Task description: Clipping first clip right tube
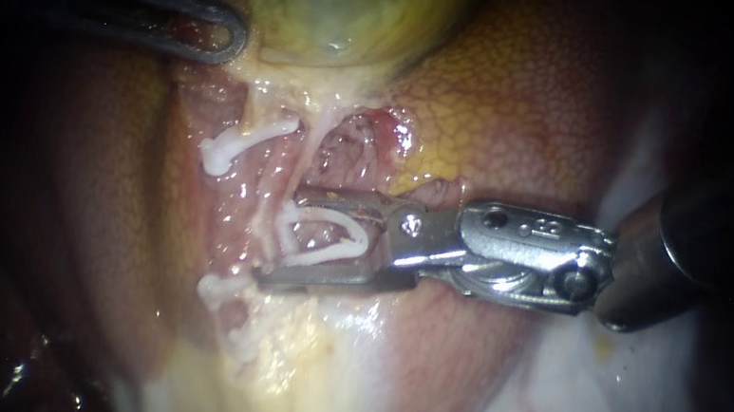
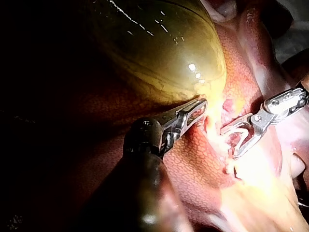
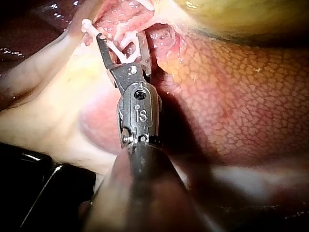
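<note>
**Gallbladder** [image 1: 337, 10]: glossy yellow-green with faint pale streaks. **Liver** [image 1: 535, 105]: orange-red, tiled with a fine mosaic of pale-edged cells. **Fatty tissue** [image 1: 271, 346]: pale cream-yellow. **Dissected bed** [image 1: 347, 146]: wet pink with red flecks. **Clip** [image 1: 347, 222] within the right instrument [image 1: 281, 235]: white against bright silver metal. **Further clips** [image 1: 236, 147]: likewise white. **Left instrument** [image 1: 236, 34]: dark grey, its shaft near black.

Two instruments: left instrument [image 1: 236, 32], right instrument [image 1: 278, 235]. One gallbladder [image 1: 338, 1], one liver [image 1: 537, 86]. Seemingly three white clips: far-left clip [image 1: 231, 147], middle clip [image 1: 329, 234] between the right jaws, near clip [image 1: 216, 288].
</note>
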{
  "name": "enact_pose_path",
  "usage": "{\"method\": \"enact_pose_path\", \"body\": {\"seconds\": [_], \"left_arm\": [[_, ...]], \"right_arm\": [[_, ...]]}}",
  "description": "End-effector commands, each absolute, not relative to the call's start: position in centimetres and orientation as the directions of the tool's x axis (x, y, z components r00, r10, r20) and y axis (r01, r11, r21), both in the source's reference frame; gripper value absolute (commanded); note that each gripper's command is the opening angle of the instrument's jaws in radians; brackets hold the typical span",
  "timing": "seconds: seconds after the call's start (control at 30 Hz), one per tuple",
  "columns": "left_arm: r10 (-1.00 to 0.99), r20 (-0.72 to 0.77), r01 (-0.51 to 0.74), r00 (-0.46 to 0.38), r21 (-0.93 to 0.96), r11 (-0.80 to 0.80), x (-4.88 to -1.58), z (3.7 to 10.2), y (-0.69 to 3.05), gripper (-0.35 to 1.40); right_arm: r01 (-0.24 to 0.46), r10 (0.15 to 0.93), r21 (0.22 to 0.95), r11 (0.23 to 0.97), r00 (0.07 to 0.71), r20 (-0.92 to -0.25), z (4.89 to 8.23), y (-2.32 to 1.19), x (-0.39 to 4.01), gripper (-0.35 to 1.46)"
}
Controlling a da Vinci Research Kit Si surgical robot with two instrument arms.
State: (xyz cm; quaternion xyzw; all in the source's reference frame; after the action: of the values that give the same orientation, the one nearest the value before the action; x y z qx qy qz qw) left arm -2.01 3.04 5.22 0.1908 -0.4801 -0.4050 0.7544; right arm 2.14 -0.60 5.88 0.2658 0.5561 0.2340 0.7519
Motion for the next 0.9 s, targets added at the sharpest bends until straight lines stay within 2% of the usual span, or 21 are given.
{"method": "enact_pose_path", "body": {"seconds": [0.03, 0.53, 0.9], "left_arm": [[-0.794, 0.57, 0.428, 0.211, 0.677, 0.599, -2.01, 5.22, 3.04, -0.35], [-0.794, 0.57, 0.427, 0.211, 0.677, 0.599, -1.99, 5.21, 3.04, -0.35], [-0.794, 0.57, 0.427, 0.212, 0.677, 0.6, -1.98, 5.21, 3.04, -0.35]], "right_arm": [[-0.056, 0.647, 0.66, 0.749, 0.272, -0.712, 5.87, -0.61, 2.14, 0.49], [-0.016, 0.65, 0.673, 0.739, 0.277, -0.707, 5.41, -0.69, 1.63, 0.49], [-0.012, 0.648, 0.672, 0.74, 0.279, -0.709, 5.53, -0.63, 1.42, 0.49]]}}
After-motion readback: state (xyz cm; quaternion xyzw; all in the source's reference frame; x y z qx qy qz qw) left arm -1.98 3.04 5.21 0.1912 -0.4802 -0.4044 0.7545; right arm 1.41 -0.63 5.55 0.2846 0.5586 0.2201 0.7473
